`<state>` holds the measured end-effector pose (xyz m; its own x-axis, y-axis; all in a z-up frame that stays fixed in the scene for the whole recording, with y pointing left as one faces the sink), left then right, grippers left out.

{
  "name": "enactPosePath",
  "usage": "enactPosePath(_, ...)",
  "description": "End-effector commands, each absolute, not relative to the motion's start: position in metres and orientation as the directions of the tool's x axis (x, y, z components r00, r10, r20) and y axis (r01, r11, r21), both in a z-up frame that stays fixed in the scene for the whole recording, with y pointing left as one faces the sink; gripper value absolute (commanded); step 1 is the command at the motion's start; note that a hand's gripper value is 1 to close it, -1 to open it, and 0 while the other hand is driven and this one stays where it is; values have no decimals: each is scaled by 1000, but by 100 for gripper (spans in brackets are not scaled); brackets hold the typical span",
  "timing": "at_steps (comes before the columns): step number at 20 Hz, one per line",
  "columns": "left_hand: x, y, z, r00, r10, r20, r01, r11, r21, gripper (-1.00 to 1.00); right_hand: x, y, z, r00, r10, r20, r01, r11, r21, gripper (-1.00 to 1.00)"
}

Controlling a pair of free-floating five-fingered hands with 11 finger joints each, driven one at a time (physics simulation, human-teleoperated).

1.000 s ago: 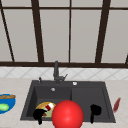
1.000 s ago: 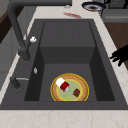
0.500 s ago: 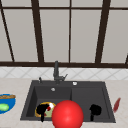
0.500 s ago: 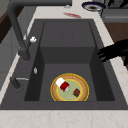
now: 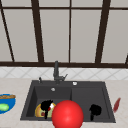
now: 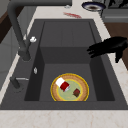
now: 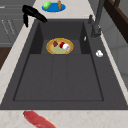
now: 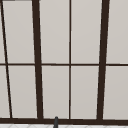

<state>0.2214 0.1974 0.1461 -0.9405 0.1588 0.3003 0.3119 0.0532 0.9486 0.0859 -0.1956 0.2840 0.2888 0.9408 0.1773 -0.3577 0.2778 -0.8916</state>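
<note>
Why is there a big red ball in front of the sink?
The red ball seems to float at the sink's front edge, resting on nothing visible. Odd too: a plate with food bits lies in the left basin.

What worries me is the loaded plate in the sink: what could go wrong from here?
1. The left robot hand reaches over the sink rim with straight fingers; lowering onto the plate, it might knock off the red-and-white can or the brown piece.
2. The red ball hides part of the sink from the front, so contact may be misjudged.
</note>
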Motion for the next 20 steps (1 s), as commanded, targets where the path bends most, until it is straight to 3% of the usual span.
enactPosePath(1, 248, 192, 146, -937, 131, 324, 333, 53, 941, -100, 86, -196, 284, 289, 941, 177, -358, 278, -892, 0)
enactPosePath(12, 297, 185, 116, -940, 66, 335, 340, 97, 935, -100, 86, -196, 284, 290, 940, 178, -357, 279, -892, 0)
enactPosePath(20, 300, 185, 91, -937, 22, 348, 348, 82, 934, -100, 86, -196, 284, 290, 940, 178, -357, 279, -892, 0)
